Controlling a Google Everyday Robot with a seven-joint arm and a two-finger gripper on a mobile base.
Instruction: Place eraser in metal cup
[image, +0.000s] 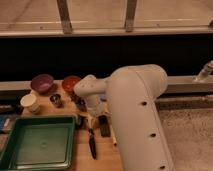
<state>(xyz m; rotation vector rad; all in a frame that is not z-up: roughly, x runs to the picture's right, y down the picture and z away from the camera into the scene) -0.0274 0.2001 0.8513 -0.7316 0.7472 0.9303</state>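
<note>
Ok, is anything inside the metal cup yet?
The metal cup shows only a dark interior; its bottom can't be seen from here. The eraser lies on the table, the gripper low beside it.

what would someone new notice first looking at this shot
The big white robot arm fills the middle and right, bending down over the wooden table, with its gripper low near the knife. A large green tray sits front left; behind it stand the purple bowl and metal cup.
</note>
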